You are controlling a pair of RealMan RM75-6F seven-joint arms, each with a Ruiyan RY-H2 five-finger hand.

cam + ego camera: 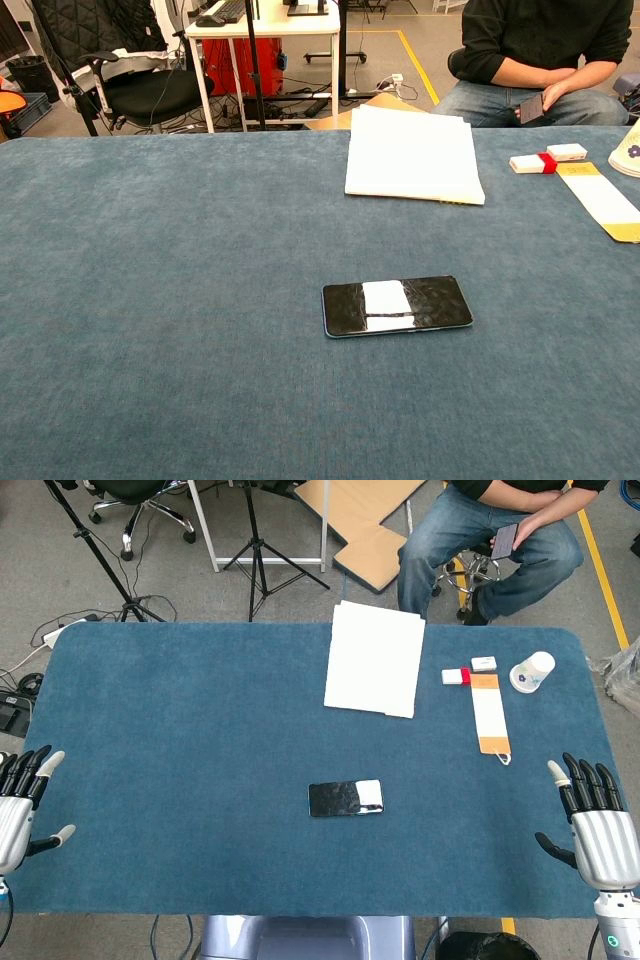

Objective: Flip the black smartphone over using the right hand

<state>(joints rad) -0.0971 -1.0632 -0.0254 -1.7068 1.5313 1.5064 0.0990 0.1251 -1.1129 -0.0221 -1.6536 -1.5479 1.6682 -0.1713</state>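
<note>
A: Blue felt is covering the table [200,730], which is filling most of both views. What is lying on it?

B: A stack of white paper [375,658] is sitting at the far edge, right of centre. To its right, a long white strip with orange ends [490,715] is lying lengthwise, with two small white blocks [470,671] just beyond it and a paper cup [531,672] standing nearby. A seated person [490,540] is holding a dark device beyond the table.

A: Where is the phone [397,305] lying?

B: It is resting flat near the table's middle, toward the near edge, long side running left to right, its glossy black surface reflecting a white patch. Nothing is touching it.

A: And the hands?

B: The right hand [597,825] is hovering at the near right corner, fingers spread and pointing away, holding nothing, well apart from the phone. The left hand [20,805] is showing at the left edge, fingers likewise apart and empty. The chest view is showing neither hand.
</note>
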